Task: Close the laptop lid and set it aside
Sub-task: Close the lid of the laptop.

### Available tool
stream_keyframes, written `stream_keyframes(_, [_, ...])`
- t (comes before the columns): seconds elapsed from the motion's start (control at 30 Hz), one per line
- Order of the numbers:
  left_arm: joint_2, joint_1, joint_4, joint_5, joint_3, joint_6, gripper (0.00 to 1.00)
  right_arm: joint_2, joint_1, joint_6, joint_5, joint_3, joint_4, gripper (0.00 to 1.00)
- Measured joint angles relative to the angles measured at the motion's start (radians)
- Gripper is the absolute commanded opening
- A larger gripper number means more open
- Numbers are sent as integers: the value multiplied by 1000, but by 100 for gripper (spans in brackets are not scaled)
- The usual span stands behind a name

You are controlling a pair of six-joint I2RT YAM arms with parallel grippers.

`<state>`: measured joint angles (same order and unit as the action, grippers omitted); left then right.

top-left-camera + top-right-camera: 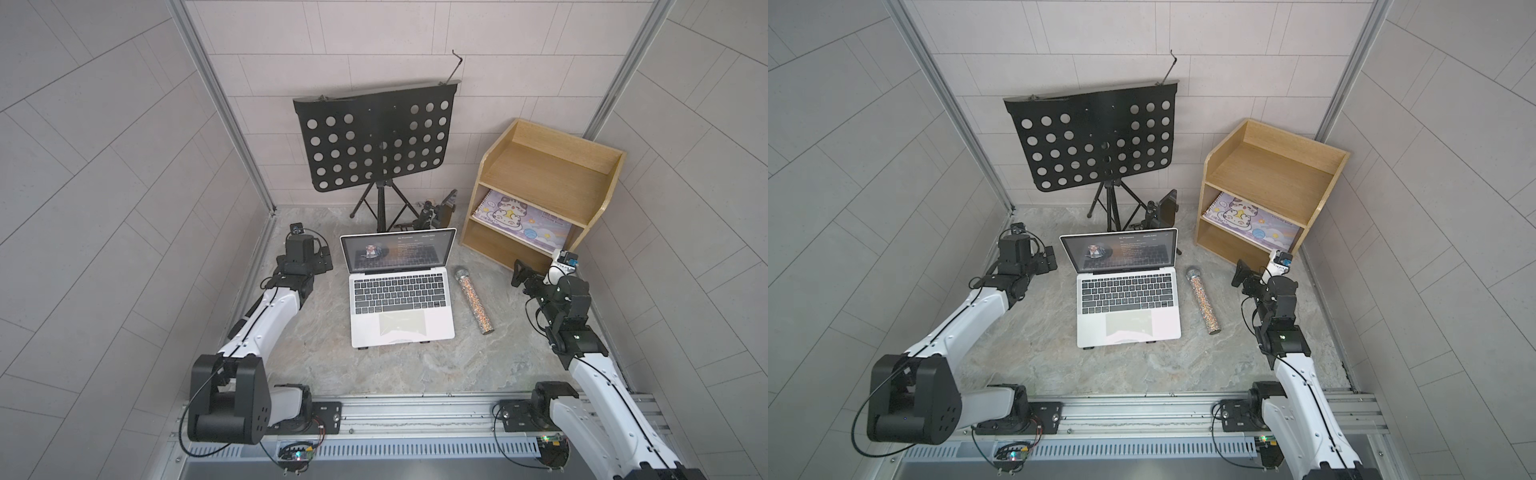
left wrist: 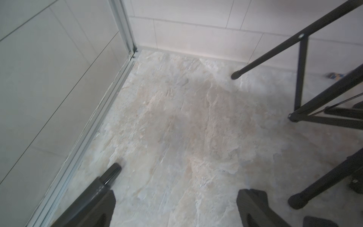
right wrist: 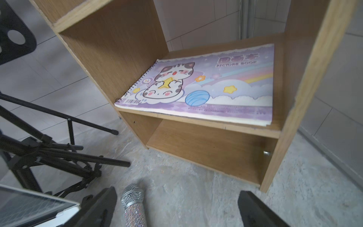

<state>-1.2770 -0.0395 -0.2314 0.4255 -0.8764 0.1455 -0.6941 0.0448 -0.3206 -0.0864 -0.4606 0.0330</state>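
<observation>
The slim silver laptop lid (image 1: 397,251) stands open at three o'clock from your left gripper (image 2: 183,180), which is nearer than the right gripper (image 3: 177,191). Both gape wide, empty.

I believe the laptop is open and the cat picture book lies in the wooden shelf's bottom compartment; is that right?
Not quite: the picture book lies in the middle compartment of the wooden shelf, as the right wrist view shows. The laptop is open.
</observation>
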Motion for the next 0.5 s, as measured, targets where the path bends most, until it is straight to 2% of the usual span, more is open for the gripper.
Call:
stream_keyframes(0.17, [43, 0, -301, 75, -113, 115, 100, 146, 2, -137, 84, 9, -142, 100])
stream_keyframes(0.5, [72, -1, -650, -22, -323, 147, 100, 261, 46, -325, 250, 59, -212, 100])
